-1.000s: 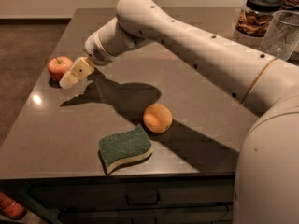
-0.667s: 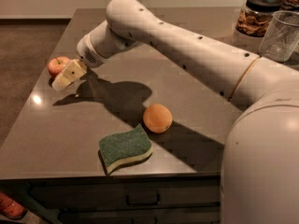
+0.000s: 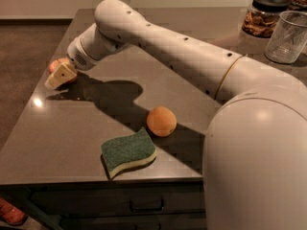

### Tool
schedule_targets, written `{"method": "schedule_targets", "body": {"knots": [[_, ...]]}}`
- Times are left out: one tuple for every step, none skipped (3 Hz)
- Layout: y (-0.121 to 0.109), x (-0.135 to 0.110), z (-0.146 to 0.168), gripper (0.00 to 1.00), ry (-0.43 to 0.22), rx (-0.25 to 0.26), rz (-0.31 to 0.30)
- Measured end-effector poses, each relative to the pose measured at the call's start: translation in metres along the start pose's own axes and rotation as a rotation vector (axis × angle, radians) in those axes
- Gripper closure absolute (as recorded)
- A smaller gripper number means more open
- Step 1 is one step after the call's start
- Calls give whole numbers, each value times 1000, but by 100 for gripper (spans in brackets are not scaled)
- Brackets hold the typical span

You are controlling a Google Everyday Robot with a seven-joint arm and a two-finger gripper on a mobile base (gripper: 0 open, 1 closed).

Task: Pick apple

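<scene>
**Gripper at the apple, far-left corner of the table**

The robot's pale body [image 3: 254, 166] fills the near right of the view. From it the thick cream arm [image 3: 192, 56] reaches across to the far left. Under the arm lies a dark grey-brown table [image 3: 72, 133], with drawer fronts [image 3: 144, 205] showing below its near edge.

At the far right stands a glass jar [image 3: 265, 14] with a black lid and brown contents. Just beside it, a little nearer, is a clear ribbed cup [image 3: 288, 37].

Near the table's front edge lies a wavy sponge [image 3: 128, 151], green on top and yellow beneath. Just to its right, and slightly farther back, sits a smooth orange [image 3: 161, 121]. The two are close together but apart.

The gripper [image 3: 61, 74] is at the table's left side, low over the surface and pointing left and down. Whether the claw is released or clenched cannot be told from this view.

The apple [image 3: 55, 63], red-pink, sits right behind the gripper at the far-left edge of the table. Much of the apple is hidden by the gripper, and only its upper left part and a bit at the lower right show. It is well apart from the orange and the sponge.
</scene>
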State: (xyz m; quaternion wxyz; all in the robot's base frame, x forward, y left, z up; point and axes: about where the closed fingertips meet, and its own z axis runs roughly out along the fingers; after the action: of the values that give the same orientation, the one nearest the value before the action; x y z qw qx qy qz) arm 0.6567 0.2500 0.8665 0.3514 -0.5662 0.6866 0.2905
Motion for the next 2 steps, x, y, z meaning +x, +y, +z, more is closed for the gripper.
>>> {"method": "schedule_targets", "body": {"knots": [[-2, -8, 2, 54, -10, -13, 4], [-6, -14, -16, 76, -34, -1, 18]]}}
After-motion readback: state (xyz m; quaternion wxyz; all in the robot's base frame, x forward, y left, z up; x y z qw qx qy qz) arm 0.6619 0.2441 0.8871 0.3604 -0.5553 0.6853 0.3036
